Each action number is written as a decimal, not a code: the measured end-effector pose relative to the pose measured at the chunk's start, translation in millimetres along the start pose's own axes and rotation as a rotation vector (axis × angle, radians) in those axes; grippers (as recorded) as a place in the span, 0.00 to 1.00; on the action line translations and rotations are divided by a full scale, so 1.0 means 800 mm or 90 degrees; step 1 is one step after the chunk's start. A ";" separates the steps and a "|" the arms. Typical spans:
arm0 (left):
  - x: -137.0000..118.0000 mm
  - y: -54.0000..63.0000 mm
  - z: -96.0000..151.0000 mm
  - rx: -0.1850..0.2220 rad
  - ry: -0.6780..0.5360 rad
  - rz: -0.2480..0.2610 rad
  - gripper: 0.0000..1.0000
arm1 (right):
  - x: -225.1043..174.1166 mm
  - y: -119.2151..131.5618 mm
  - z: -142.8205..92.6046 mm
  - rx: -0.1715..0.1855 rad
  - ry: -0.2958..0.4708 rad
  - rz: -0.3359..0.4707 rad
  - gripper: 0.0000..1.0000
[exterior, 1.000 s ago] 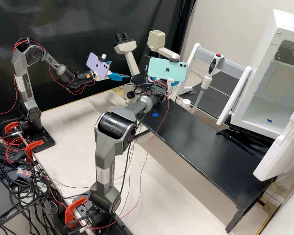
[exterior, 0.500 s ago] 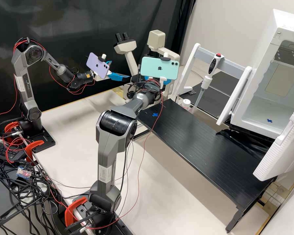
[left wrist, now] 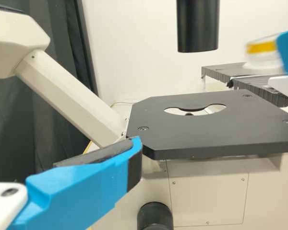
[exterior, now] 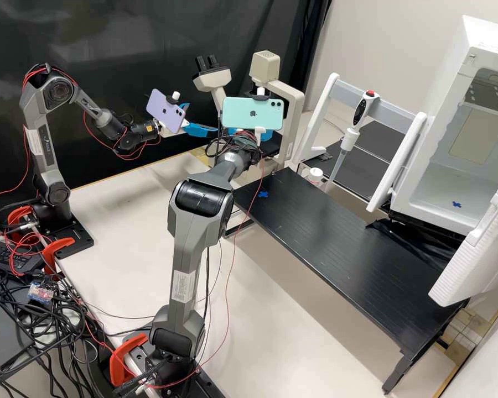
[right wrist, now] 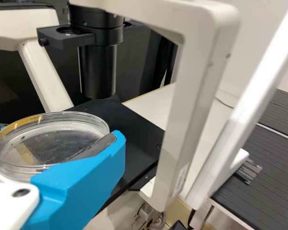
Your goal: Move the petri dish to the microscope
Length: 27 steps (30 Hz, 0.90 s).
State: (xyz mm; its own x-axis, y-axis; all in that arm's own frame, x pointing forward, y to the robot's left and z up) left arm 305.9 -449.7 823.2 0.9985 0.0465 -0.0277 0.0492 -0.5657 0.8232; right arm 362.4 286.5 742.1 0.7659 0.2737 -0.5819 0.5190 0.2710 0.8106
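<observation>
R end effector (exterior: 265, 134) grips the petri dish (right wrist: 50, 146), approx. level, held up nr the microscope's (exterior: 295, 119) black stage (left wrist: 211, 129). L end effector (exterior: 203, 118) is open, also nr the microscope. Pipette (exterior: 349, 138) hangs on a white rack (exterior: 318, 116), btwn microscope & open white cabinet (exterior: 426, 177).

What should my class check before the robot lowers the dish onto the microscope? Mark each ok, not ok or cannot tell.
1. Dish held in the right gripper: ok, it sits between the blue fingers.
2. Dish over the stage opening: not ok, it is off to one side.
3. Opening uncovered: ok, nothing lies over it.
4. Enough room for dish and fingers under the black tube: cannot tell.
5. Left gripper empty: ok, nothing between its fingers.
6. Dish exactly level: cannot tell.
</observation>
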 end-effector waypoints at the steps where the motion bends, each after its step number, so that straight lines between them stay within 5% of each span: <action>1: 0.000 0.000 0.000 0.000 0.000 0.000 1.00 | 0.005 -0.001 -0.002 -0.003 -0.005 0.003 0.00; 27: 0.000 0.000 0.000 0.000 0.000 0.000 1.00 | 0.109 -0.027 -0.005 -0.003 0.003 0.005 0.00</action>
State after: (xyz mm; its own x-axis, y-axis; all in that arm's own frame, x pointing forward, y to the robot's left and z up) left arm 305.9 -449.7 823.2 0.9985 0.0465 -0.0277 0.0492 -0.5657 0.8232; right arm 415.9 308.4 673.5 0.7678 0.2797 -0.5764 0.5120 0.2728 0.8145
